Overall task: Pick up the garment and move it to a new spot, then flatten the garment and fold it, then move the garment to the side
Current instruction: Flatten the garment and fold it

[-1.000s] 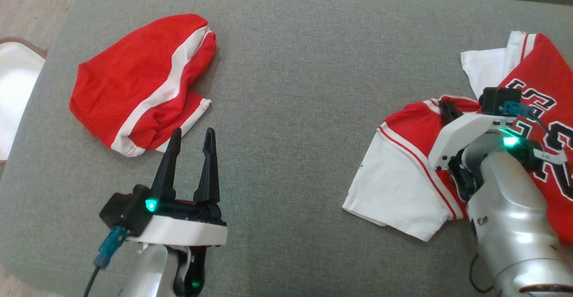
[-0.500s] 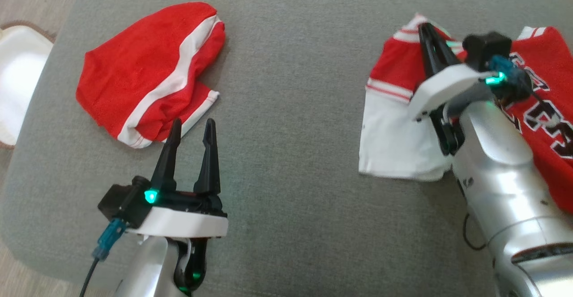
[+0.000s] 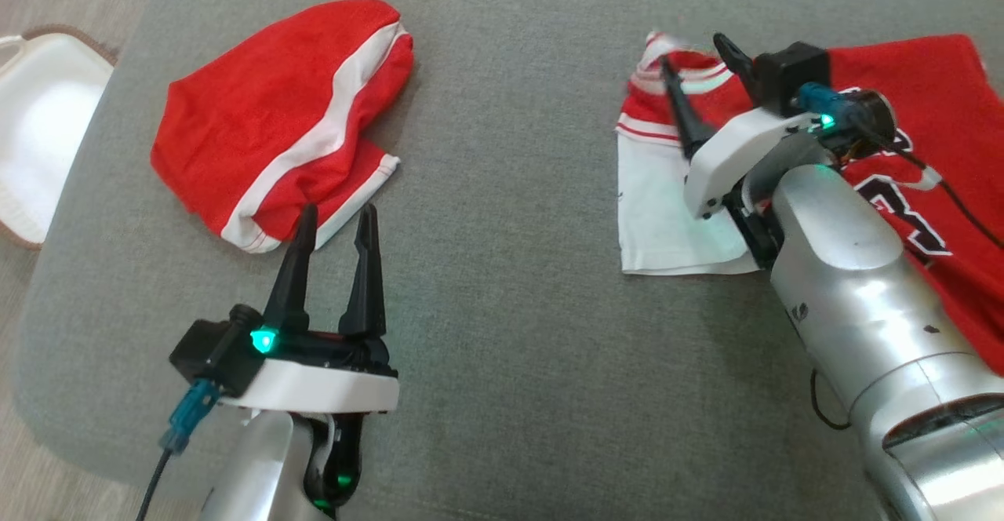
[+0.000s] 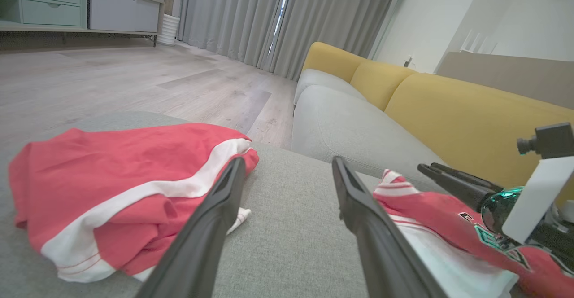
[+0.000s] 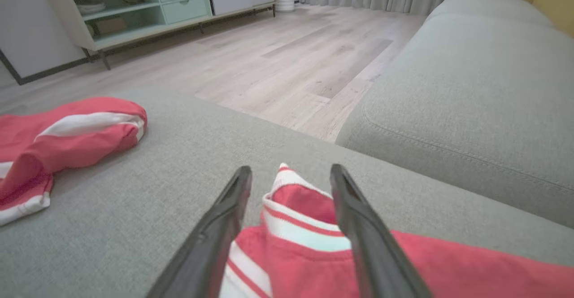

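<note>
The grey cushion (image 3: 502,309) carried everything. One jersey (image 3: 925,74) lay at its right end, partly spread, so I judged flattening to be in hand. One pair of shorts (image 3: 274,121) lay well apart at the left. Of my two grippers, both were open and empty: the right gripper (image 3: 694,54) astride the jersey's striped cuff, the left gripper (image 3: 337,215) near the shorts. Next I'd want a pinch on a rumpled edge.

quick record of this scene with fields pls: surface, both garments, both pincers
surface: grey cushion
left garment: red shorts, white stripe, crumpled
right garment: red jersey, its white sleeve lying flat toward the middle
left pincer: open, empty, tips by the shorts' hem
right pincer: open, jaws either side of the jersey's striped trim, not clamped
</note>
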{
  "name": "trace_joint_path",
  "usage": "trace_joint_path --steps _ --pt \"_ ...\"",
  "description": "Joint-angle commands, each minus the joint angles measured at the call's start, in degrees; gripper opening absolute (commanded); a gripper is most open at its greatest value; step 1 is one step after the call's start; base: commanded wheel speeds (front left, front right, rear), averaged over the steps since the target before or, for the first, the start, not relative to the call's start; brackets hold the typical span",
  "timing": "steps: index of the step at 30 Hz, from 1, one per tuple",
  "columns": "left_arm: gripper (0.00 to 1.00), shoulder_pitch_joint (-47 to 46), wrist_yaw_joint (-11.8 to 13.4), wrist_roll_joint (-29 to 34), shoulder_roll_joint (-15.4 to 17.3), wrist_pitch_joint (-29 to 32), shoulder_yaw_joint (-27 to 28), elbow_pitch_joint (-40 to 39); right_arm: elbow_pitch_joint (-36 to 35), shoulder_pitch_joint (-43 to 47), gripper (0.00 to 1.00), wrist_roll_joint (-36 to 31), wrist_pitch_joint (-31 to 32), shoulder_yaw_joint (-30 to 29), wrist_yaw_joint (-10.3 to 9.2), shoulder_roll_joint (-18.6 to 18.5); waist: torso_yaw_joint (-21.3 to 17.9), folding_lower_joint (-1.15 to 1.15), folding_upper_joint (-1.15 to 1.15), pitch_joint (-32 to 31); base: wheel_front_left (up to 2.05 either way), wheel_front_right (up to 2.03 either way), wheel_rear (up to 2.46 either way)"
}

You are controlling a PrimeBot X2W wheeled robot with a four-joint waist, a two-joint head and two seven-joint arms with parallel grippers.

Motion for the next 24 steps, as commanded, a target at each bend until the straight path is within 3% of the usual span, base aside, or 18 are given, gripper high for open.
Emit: trace_joint_path --steps 1,7,13,17,24 --pt "1.00 -1.5 0.3 0.0 0.3 -0.5 1.8 -1.5 -1.0 -0.7 1.00 0.9 0.6 1.6 0.40 1.2 -0.6 0.00 0.00 -0.5 0.00 0.00 0.00" --pt "1.00 -0.7 0.3 0.9 0.3 -0.5 3.6 -1.6 -0.9 2.1 1.00 2.6 1.1 4.3 0.40 1.2 -3.9 0.00 0.00 -2.6 0.00 0.00 0.00" --pt "1.00 0.3 0.3 1.7 0.3 -0.5 4.8 -2.4 -3.2 6.9 1.00 3.0 -0.9 2.4 0.40 1.2 -7.7 0.00 0.00 -5.5 0.00 0.00 0.00" --pt "1.00 1.1 0.4 2.1 0.3 -0.5 5.5 -3.0 -7.5 11.0 1.00 1.1 -1.5 -2.3 0.40 1.2 -10.1 0.00 0.00 -7.0 0.00 0.00 0.00" --pt "1.00 2.2 0.5 2.1 0.3 -0.5 5.6 -3.3 -25.3 25.1 1.00 -5.2 -1.5 -14.6 0.40 0.3 -13.4 0.00 0.00 -8.9 0.00 0.00 0.00"
